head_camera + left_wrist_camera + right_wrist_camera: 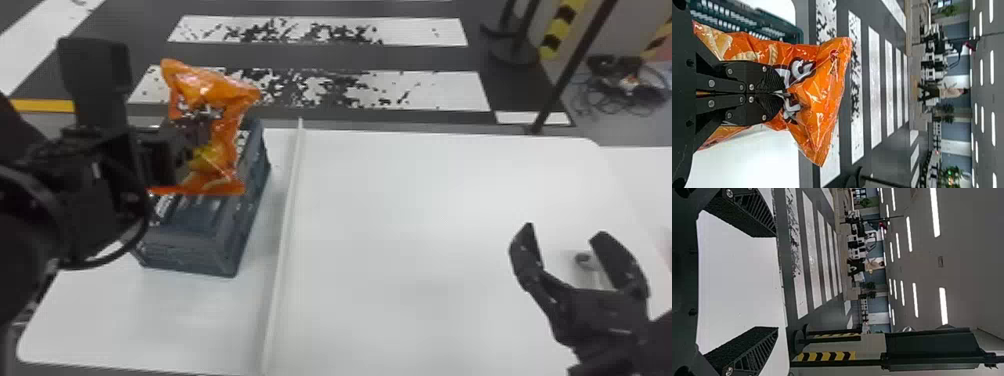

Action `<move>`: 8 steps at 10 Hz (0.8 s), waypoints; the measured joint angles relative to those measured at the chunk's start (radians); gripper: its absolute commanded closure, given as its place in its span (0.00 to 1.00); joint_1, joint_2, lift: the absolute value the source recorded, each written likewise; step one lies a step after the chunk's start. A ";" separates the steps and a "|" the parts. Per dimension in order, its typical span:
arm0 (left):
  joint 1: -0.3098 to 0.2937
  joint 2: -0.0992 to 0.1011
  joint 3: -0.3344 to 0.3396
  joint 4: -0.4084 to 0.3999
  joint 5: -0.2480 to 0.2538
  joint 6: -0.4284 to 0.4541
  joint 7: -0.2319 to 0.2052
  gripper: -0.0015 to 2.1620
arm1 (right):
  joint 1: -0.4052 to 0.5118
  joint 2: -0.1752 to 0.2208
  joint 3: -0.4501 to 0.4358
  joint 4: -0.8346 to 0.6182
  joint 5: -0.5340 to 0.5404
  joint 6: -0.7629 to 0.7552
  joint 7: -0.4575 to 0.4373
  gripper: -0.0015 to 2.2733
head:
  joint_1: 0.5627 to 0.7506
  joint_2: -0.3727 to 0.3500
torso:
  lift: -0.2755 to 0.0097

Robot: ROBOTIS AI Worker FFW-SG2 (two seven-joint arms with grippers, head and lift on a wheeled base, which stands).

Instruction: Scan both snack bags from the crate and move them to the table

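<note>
The snack bag (pixel 222 115) is shiny orange, apparently with chips pictured.

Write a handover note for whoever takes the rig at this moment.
Left gripper: fingers shut on the orange bag, held up by the crate.
Right gripper: open and empty, above the right side of the table.
Crate: on the table's left part, its inside largely hidden.
Done: one bag in grasp. I can't tell whether it has been scanned.
Left: this bag is not yet on the table; confirm its scan and check on the second bag.
</note>
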 measured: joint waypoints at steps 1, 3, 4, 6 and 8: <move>0.013 -0.007 -0.021 -0.014 0.022 0.000 -0.013 0.99 | -0.007 0.005 -0.010 -0.001 -0.003 -0.001 0.000 0.04 | 0.70 0.45 | 0.66; 0.030 -0.022 -0.120 -0.025 0.031 0.005 -0.069 0.99 | -0.019 0.014 -0.028 -0.001 -0.016 -0.022 -0.013 0.04 | 0.70 0.30 | 0.66; 0.031 -0.030 -0.181 -0.023 0.027 0.006 -0.091 0.99 | -0.023 0.018 -0.040 0.001 -0.027 -0.038 -0.020 0.04 | 0.70 0.21 | 0.66; 0.026 -0.041 -0.295 0.009 0.012 0.006 -0.159 0.99 | -0.035 0.022 -0.069 0.004 -0.044 -0.042 -0.020 0.04 | 0.70 0.09 | 0.66; 0.014 -0.059 -0.437 0.119 -0.053 -0.007 -0.276 0.99 | -0.053 0.022 -0.089 0.004 -0.054 -0.041 -0.020 0.04 | 0.70 0.03 | 0.66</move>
